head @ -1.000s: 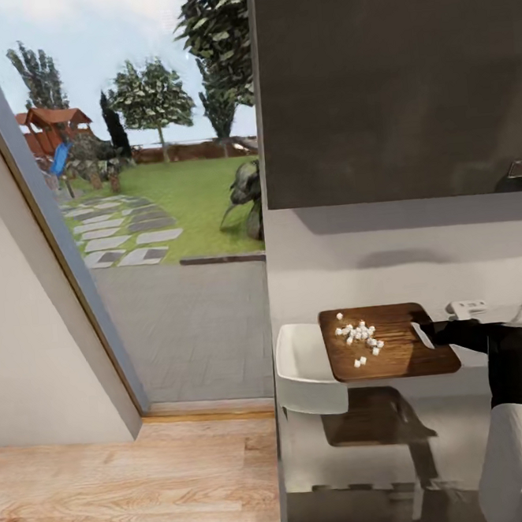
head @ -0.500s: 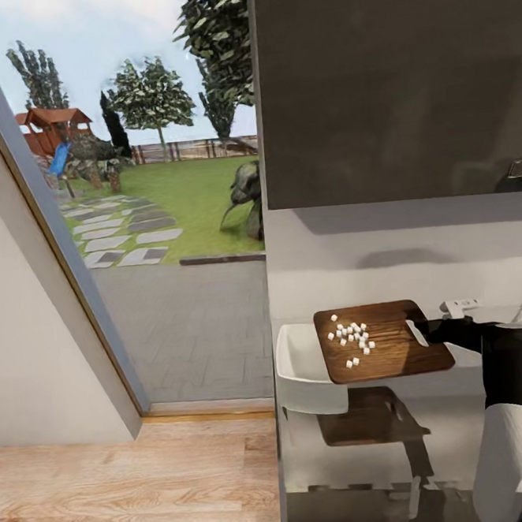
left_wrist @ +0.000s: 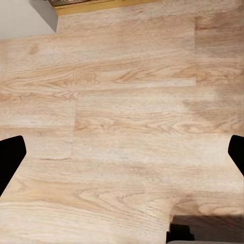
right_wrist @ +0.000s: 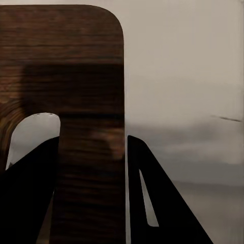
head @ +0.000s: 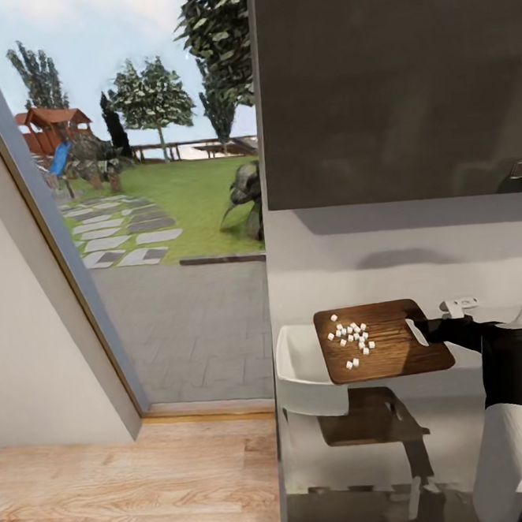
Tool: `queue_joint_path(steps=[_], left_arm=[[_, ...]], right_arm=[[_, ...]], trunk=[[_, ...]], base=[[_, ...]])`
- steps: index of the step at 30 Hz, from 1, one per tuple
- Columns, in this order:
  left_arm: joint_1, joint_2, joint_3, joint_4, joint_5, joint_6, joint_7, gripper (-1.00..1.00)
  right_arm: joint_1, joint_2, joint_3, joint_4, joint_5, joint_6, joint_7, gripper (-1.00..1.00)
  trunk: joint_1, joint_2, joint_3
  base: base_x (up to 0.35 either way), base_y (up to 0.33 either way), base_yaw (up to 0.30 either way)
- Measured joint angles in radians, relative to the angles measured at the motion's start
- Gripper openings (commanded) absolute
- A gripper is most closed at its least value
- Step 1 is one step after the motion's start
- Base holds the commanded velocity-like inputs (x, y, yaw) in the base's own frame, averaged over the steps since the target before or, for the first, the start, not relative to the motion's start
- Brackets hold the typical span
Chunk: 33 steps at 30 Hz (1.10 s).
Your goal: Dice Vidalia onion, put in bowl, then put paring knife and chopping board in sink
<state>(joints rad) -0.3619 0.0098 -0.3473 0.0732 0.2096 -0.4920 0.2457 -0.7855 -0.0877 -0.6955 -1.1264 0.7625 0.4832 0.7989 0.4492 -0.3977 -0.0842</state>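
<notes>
Chopping board (head: 383, 340) seen in head view, held off the counter (head: 463, 401) by its handle end in the right gripper (head: 422, 331), far end overlapping the white bowl (head: 306, 370). Diced onion (head: 351, 337) gathered on the half nearest the bowl, none yet seen inside it. Board kept close to level, slightly lower toward the bowl; judged a hold for carrying the pieces over the rim ahead of tipping. Shadow of board cast on counter below, confirming clearance.

Left wrist view: left gripper (left_wrist: 122, 152) spread wide, empty, dark fingertips (left_wrist: 10, 160) at either edge over the light wood floor (left_wrist: 127, 101); judged parked clear of the work.

Right wrist view: right gripper clamped on the board beside the slot-shaped handle hole (right_wrist: 33, 137), one finger (right_wrist: 162, 203) against the board's outer edge, the other at the slot. Grip at the end judged to leave the loaded surface free for pouring.
</notes>
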Motion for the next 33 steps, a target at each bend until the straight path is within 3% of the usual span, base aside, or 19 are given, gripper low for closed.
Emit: queue_joint_path(steps=[33], left_arm=[[0.0, 0.0, 0.0, 0.0, 0.001, 0.0, 0.0, 1.0]], right_arm=[[0.0, 0.002, 0.005, 0.0, 0.002, -0.002, 0.0, -1.0]], trunk=[[0.0, 0.0, 0.0]], base=[[0.013, 0.0, 0.0]])
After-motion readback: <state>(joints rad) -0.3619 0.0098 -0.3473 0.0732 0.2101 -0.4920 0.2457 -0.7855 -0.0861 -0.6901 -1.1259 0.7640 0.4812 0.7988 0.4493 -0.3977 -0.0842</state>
